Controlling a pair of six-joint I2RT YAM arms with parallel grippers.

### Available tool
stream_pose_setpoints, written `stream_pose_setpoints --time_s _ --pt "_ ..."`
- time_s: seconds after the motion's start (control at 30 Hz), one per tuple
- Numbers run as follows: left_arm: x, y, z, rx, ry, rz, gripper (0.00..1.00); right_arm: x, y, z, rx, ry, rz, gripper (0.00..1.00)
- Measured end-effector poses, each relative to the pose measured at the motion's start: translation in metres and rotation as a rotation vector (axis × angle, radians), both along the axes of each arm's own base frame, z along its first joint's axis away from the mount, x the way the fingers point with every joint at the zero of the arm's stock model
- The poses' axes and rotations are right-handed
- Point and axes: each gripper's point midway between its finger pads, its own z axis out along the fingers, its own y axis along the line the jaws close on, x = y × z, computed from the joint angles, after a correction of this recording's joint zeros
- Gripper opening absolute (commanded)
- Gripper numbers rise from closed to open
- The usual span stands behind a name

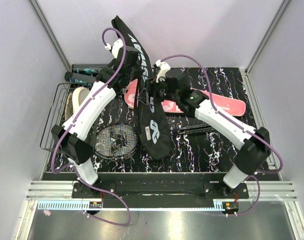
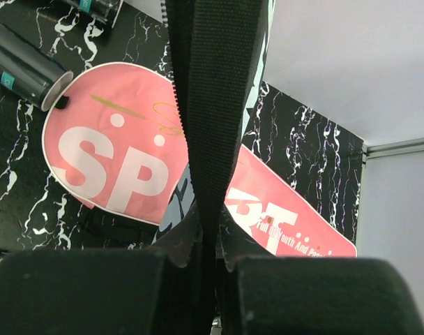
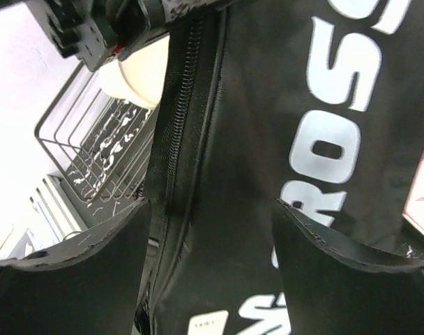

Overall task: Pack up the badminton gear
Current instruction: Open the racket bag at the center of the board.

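Note:
The black "CROSSWAY" bag (image 1: 153, 125) hangs lifted at its top end, its lower end resting on the table. My left gripper (image 1: 126, 56) is shut on the bag's black strap (image 2: 212, 105), pinched between the fingers (image 2: 163, 244). My right gripper (image 3: 210, 209) stands open right at the bag's side (image 3: 268, 174), beside the zipper (image 3: 173, 139), gripping nothing. Under the bag lies the pink "SPORT" racket case (image 1: 219, 102) (image 2: 107, 160). Dark tubes (image 1: 86, 67) (image 2: 24, 70) lie at the back left. A racket head (image 1: 117, 141) lies flat at the front left.
A black wire basket (image 1: 52, 117) (image 3: 86, 146) stands at the left edge, with a cream round disc (image 1: 79, 97) (image 3: 135, 84) in it. Thin dark shafts (image 1: 194, 131) lie on the table under the right arm. Walls close in on three sides.

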Motion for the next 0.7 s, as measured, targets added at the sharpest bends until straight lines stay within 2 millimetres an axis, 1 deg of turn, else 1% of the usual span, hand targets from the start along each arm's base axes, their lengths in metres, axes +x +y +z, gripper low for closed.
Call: stream_pose_setpoints --time_s 0.1,0.13,0.17,0.2,0.23,0.27,0.33,0.37,0.4,0.43,0.47,0.53,0.6,0.63,0.67,0.7 --pt "-0.003 0.002 -0.005 0.006 0.019 0.021 0.0 0.001 0.011 -0.014 -0.028 0.005 0.006 0.7" --pt "-0.005 0.004 -0.007 0.012 0.027 0.027 0.0 0.002 0.013 -0.018 -0.037 0.006 0.004 0.69" --pt "-0.005 0.005 -0.008 0.017 0.032 0.033 0.0 0.004 0.013 -0.021 -0.045 0.007 -0.001 0.65" --pt "-0.006 0.006 -0.01 0.022 0.036 0.037 0.0 0.005 0.012 -0.023 -0.052 0.004 -0.006 0.52" --pt "-0.006 0.007 -0.011 0.026 0.038 0.042 0.0 0.008 0.012 -0.025 -0.059 0.001 -0.015 0.13" --pt "-0.007 0.008 -0.012 0.028 0.041 0.042 0.0 0.009 0.011 -0.026 -0.065 -0.008 -0.015 0.0" --pt "-0.008 0.008 -0.014 0.037 0.043 0.037 0.01 0.011 0.011 -0.027 -0.072 -0.016 -0.016 0.0" --pt "-0.008 0.009 -0.015 0.055 0.041 0.017 0.27 0.01 0.011 -0.027 -0.068 -0.013 -0.016 0.0" --pt "-0.008 0.008 -0.015 0.067 0.035 -0.006 0.45 0.01 0.013 -0.027 -0.052 -0.009 -0.007 0.0" --pt "-0.008 0.007 -0.013 0.089 0.026 -0.048 0.59 0.009 0.014 -0.027 -0.041 -0.005 -0.002 0.0" --pt "-0.011 0.004 -0.012 0.115 0.018 -0.105 0.83 0.01 0.016 -0.026 0.0 0.003 0.013 0.0" --pt "-0.019 0.001 -0.009 0.132 -0.019 -0.214 0.92 0.009 0.014 -0.027 0.121 0.066 0.059 0.0" --pt "-0.042 0.003 -0.013 0.126 -0.05 -0.315 0.94 0.014 0.004 -0.028 0.262 0.158 0.094 0.0" --pt "-0.053 0.008 -0.014 0.114 -0.067 -0.34 0.9 0.017 -0.001 -0.027 0.313 0.189 0.113 0.0" --pt "-0.069 0.016 -0.017 0.088 -0.091 -0.368 0.85 0.021 -0.005 -0.025 0.377 0.225 0.135 0.0" --pt "-0.084 0.026 -0.017 0.059 -0.125 -0.378 0.76 0.028 -0.01 -0.022 0.446 0.251 0.16 0.0"
